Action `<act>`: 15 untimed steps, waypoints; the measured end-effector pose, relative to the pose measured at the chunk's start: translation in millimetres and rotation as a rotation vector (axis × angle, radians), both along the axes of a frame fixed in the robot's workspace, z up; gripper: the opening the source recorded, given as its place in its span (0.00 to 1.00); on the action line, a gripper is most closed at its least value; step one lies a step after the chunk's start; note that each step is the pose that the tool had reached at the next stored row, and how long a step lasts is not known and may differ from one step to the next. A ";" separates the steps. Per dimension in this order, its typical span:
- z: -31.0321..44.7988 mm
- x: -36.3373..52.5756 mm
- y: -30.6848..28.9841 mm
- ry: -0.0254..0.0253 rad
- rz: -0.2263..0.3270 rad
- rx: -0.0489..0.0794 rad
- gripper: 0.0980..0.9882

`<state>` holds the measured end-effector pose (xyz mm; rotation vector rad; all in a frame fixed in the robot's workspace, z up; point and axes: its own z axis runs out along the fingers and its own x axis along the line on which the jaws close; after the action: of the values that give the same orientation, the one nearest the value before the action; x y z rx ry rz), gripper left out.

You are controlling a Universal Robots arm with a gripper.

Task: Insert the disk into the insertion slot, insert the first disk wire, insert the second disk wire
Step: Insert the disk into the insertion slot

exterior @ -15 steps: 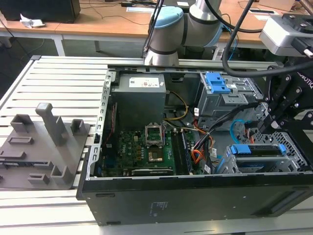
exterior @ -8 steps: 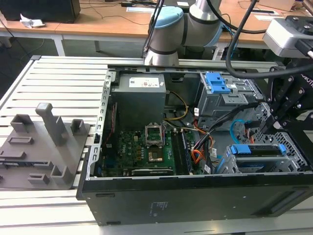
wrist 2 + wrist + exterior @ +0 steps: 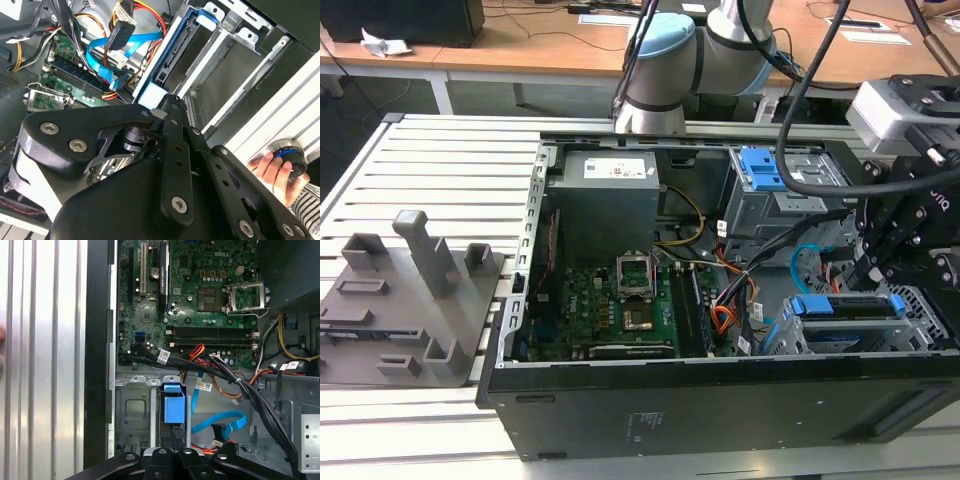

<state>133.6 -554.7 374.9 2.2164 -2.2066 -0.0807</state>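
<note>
**Q:** Where is the hand?
**A:** The black hand (image 3: pixel 175 434) hangs low inside an open computer case (image 3: pixel 720 400). Its fingers are drawn together, with the tips right at the near end of the disk (image 3: pixel 174 407). Whether they touch it cannot be told.

**Q:** And the disk itself?
**A:** It sits in the insertion slot (image 3: pixel 131 410), the grey sheet-metal cage in the corner of the case at the exterior view's right. The end of its bright blue carrier faces the hand.

**Q:** The wires?
**A:** The second disk wire (image 3: pixel 220 421), thin and light blue, loops just beside the slot, its dark connector apart from the disk. A bundle of black cables (image 3: pixel 250 392) runs past it, with orange wires (image 3: pixel 200 351) close by. Beyond them lies the green motherboard (image 3: pixel 200 290).

**Q:** What else is in the case?
**A:** In the exterior view, a taller grey bay (image 3: pixel 752 210) topped with a blue latch (image 3: pixel 760 167) stands beyond the slot.

**Q:** And outside it?
**A:** The case rests on a slatted metal counter (image 3: pixel 430 160), near a grey fixture plate (image 3: pixel 400 300) at the exterior view's left. In the second wrist view, a person's fingers (image 3: pixel 270 170) hold a round black knob (image 3: pixel 287 151) with a blue ring, outside the case.
</note>
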 end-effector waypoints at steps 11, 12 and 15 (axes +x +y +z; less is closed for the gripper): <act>-16.3 9.7 0.0 0.0021 0.000 0.000 0.01; -16.3 9.7 0.0 0.0022 0.000 0.000 0.01; -16.4 9.7 0.0 0.0021 0.000 0.000 0.01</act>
<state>143.3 -554.7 358.5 2.2153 -2.2055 -0.0831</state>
